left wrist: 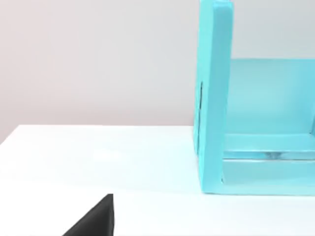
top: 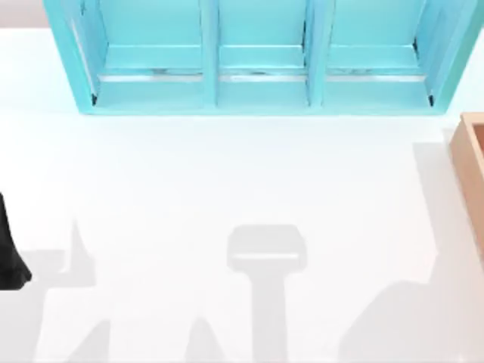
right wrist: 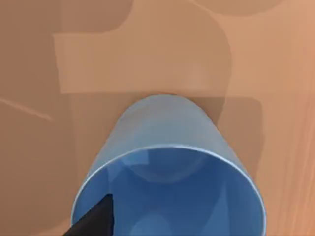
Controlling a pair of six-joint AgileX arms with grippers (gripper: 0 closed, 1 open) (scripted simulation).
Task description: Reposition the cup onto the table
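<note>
White counter (top: 227, 189) broad and bare; turquoise shelf unit (top: 257, 57) at 12 o'clock, tan wooden box (top: 473, 162) at 3 o'clock edge. Cup (right wrist: 167, 167) stands upright on brown wooden floor, judged inside box, seen mouth-up close under right wrist camera. Right end effector (right wrist: 93, 219): dark fingertip at cup rim; open or closed, cannot tell. Left arm (top: 9, 253) parked at 9 o'clock edge; its end effector (left wrist: 93, 219) likewise unreadable. Progress: cup not yet on counter; grasp unconfirmed, lift-out and placement left.
</note>
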